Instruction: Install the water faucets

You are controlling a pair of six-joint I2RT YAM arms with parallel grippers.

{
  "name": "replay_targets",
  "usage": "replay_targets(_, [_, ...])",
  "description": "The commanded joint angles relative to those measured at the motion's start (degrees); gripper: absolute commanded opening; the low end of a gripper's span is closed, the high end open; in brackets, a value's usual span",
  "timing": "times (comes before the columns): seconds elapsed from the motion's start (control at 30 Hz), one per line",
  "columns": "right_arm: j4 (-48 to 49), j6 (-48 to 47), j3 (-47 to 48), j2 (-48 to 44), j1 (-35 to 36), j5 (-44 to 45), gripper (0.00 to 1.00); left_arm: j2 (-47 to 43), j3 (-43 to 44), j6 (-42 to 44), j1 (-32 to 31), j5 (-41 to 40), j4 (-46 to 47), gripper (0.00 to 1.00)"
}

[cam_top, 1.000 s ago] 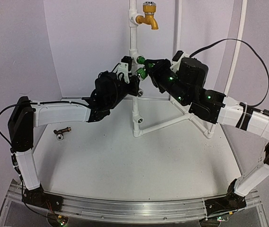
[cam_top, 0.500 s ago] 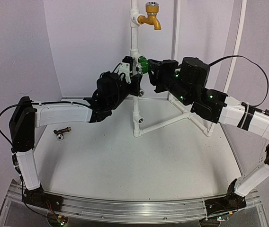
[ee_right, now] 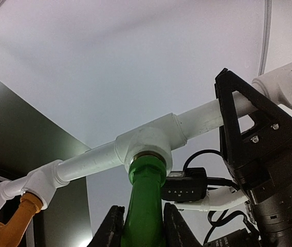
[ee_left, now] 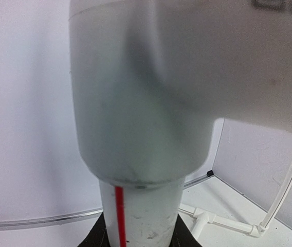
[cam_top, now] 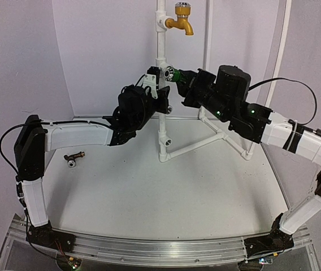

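Lying on its side near the left edge of the table [cam_top: 121, 192], the dark brown faucet [cam_top: 74, 157] rests alone, well apart from both grippers, its silver cap at the nearer end.

Farther back, past the middle of the table, the white pipe stand [cam_top: 161, 132] rises from its foot, and a brace runs from the foot toward the far right corner.

Partway up the upright, the left gripper [cam_top: 158, 95] reaches in from the left. Its fingers are clenched on the pipe. The left wrist view shows the dark fingers [ee_left: 95, 237] on either side of a white pipe marked with a red line, just below a large blurred fitting.

Just above, on the right of the upright, the right gripper [cam_top: 184, 79] has its fingers clamped on the green faucet [cam_top: 175, 74]. In the right wrist view the faucet's green body stands between the two fingers, its far end meeting the socket of a white tee fitting [ee_right: 148, 140]. How deep it sits in the socket cannot be told.

At the top of the stand, farthest back, the yellow-orange faucet [cam_top: 181, 20] is mounted with its spout curving down.
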Motion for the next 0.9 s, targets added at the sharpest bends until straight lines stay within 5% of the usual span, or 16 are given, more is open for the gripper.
replay_targets(0.0, [3.5,15.4,1.3,2.6,-3.7,2.2,0.05,3.0,-0.9,-1.8,-4.4,4.0,-8.8,0.00])
replay_targets(0.4, [9.7,4.2,-14.4,-7.3,-3.7,6.2,0.97,2.3,-0.6,-2.4,-4.2,-1.6,-8.9,0.00])
replay_targets(0.57, [12.0,-11.4,-24.1,-16.4,-3.4,9.1,0.98,2.0,-1.0,-2.5,-3.8,-1.6,-9.1,0.00])
replay_targets(0.73, [6.9,-58.9,-26.7,-29.8,-3.4,9.1,0.98,0.7,-2.3,-1.7,-3.8,-0.3,-9.7,0.00])
replay_targets(0.87, [-6.5,-105.6,-22.8,-33.4,-3.4,-5.0,0.98,-0.3,-2.9,-1.1,-3.8,0.4,-10.0,0.00])
